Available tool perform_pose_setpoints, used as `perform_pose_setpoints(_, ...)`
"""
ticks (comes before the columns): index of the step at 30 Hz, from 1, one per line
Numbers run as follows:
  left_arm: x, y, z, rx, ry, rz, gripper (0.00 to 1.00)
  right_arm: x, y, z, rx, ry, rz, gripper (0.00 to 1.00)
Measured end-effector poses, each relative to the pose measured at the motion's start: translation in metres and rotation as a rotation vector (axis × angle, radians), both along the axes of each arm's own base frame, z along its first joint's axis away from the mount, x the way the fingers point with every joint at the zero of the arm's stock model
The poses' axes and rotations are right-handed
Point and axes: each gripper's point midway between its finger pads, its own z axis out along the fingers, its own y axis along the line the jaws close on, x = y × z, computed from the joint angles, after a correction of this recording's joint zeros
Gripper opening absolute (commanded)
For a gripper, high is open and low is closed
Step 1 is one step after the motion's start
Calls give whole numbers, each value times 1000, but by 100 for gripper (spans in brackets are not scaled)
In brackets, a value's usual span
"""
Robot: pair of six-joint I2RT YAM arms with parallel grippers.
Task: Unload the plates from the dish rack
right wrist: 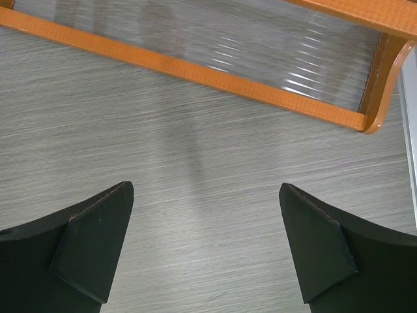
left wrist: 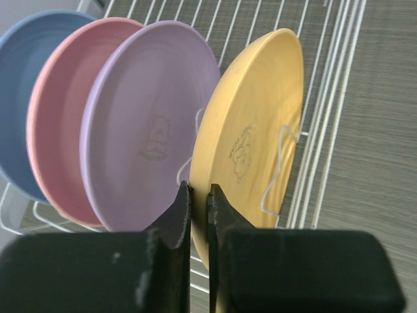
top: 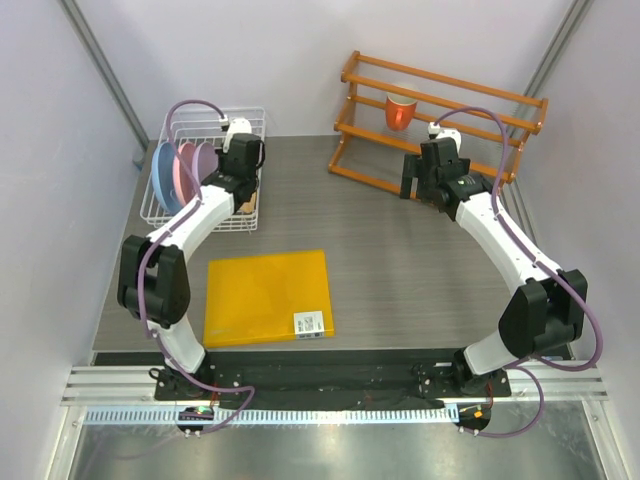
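Our left gripper [left wrist: 199, 195] has its jaws drawn to a thin slit that seems to pinch the rim of the orange-yellow plate [left wrist: 254, 124]. The plate stands upright in the white wire dish rack [top: 252, 118], beside the lilac plate [left wrist: 150, 117]. So shallow an edge grip could slip, or the plate could snag a wire and drag the rack. Our right gripper [right wrist: 205, 241] hangs wide open, empty.

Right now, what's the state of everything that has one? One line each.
left gripper: shut on the orange-yellow plate's rim
right gripper: open, empty, over bare table
orange-yellow plate: upright in dish rack, gripped
lilac plate: upright in dish rack, free
pink plate: same
light blue plate: same
red cup: on orange shelf rack
yellow mat: flat, no plate on it
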Motion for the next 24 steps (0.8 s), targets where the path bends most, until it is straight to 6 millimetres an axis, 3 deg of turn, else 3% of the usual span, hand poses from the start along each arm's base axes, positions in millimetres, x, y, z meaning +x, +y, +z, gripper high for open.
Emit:
perform_pose_setpoints(11,-14,0,14,197,16,47,0,-1,-1,1,-2,-2,-4,100)
perform_pose_setpoints(19,-16,-13,66,413,-62,112,0,-8,-3,2,0,1,-5,100)
perform_pose_setpoints(24,-19,-22,88,515,-115,161,0,-11,1,8,24,-10,9,99)
